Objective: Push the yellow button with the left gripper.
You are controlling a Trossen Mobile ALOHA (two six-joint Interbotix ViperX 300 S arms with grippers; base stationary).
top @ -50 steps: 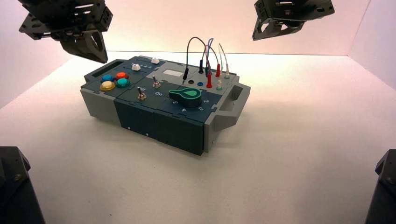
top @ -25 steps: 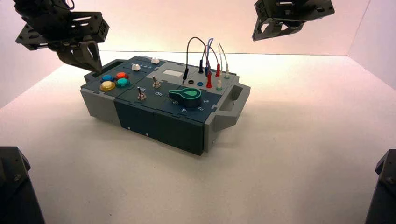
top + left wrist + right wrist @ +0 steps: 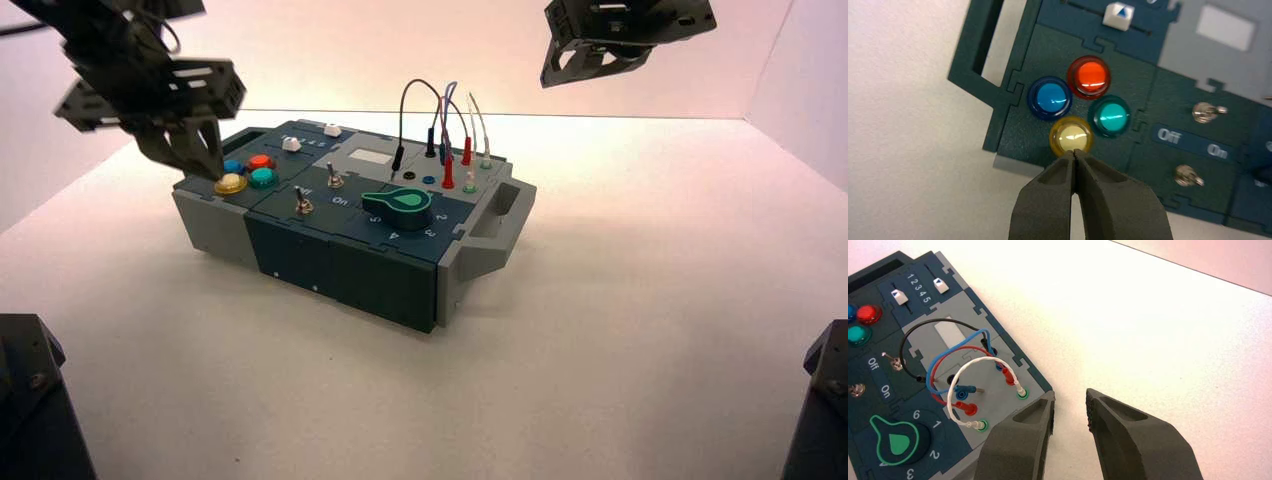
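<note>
The box (image 3: 330, 220) sat on a pale table (image 3: 600, 300) by a pinkish wall (image 3: 480, 60). The left gripper (image 3: 1074, 152), fingers closed, was near the yellow button (image 3: 1072, 138). The right gripper's (image 3: 1070, 395) fingers were open above the table.

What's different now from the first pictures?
The left gripper moved: it dipped toward the box, then came in closer, and its tip is now right by the yellow button. Its jaws are shut and hold nothing. The right gripper stayed up on the right, and the box, its buttons and its wires look the same as before.
</note>
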